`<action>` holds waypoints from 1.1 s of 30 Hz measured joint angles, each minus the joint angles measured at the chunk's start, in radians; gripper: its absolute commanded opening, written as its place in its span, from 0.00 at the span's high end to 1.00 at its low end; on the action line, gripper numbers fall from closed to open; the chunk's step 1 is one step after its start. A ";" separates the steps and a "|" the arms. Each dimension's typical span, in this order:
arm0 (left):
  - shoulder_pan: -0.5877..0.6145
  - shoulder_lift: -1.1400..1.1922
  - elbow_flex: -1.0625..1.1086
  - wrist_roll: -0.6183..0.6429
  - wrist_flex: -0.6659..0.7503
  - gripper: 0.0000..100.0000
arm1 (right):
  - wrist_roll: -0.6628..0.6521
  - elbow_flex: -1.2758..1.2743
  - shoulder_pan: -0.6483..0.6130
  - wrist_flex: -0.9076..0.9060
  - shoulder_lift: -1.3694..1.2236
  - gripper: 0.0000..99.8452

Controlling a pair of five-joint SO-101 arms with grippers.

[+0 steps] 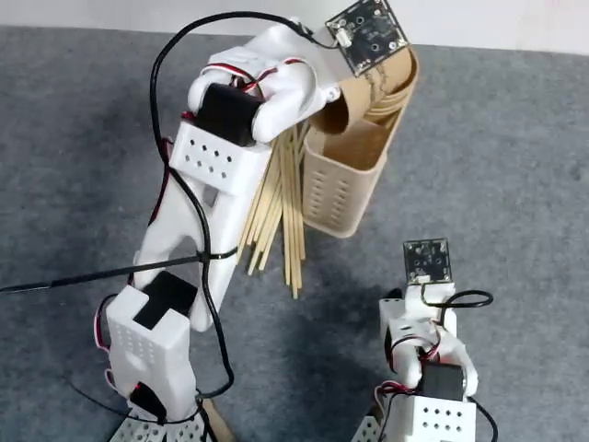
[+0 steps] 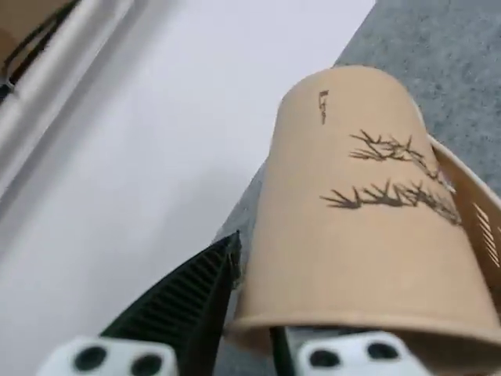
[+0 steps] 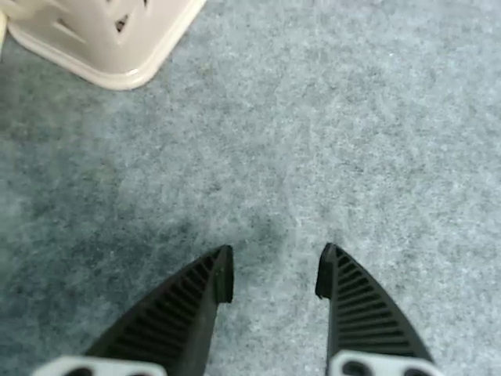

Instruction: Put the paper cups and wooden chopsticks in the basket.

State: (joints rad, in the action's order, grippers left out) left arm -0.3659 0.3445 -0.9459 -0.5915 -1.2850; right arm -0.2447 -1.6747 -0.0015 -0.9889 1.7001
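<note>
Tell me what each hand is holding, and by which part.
The left hand grips a paper cup by the wall at its open rim. The right hand is open and holds nothing.

- The high view looks steeply down on the grey carpeted table (image 1: 515, 166), far enough off to take in both arms and the tall beige slotted plastic basket (image 1: 345, 189).
- The left wrist view sits just behind the left pincer (image 2: 252, 294), very near the tan paper cup printed with dark bamboo (image 2: 352, 219) in its grip.
- The right wrist view faces down past the right pincer (image 3: 275, 262), low over the carpet.
- All three share the basket, ahead of each pincer.
</note>
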 measured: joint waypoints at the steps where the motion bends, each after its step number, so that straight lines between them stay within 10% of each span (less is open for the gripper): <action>1: 0.000 0.000 0.000 0.009 0.017 0.92 | 0.000 0.000 0.000 0.000 0.000 0.82; 33: -0.068 0.043 -0.072 0.141 0.232 0.87 | 0.000 0.000 0.000 0.000 0.000 0.82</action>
State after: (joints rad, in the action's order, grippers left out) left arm -0.4335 0.3874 -1.0180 -0.4503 -1.0533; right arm -0.2447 -1.6747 -0.0015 -0.9889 1.7001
